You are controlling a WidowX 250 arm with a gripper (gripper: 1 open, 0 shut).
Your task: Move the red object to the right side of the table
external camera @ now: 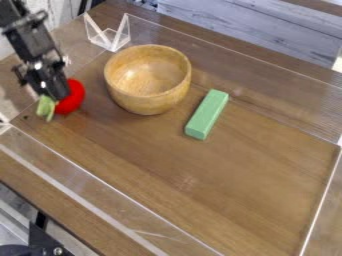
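The red object, a small red egg-shaped toy with a pale green stub at its lower left, is near the left end of the table. My gripper comes down from the upper left, and its dark fingers are shut on the toy's left side. The toy looks slightly raised off the wood, though contact with the surface is hard to judge. The fingers hide part of the toy.
A round wooden bowl stands just right of the toy. A green rectangular block lies right of the bowl. A clear plastic stand is at the back left. Low clear walls edge the tabletop.
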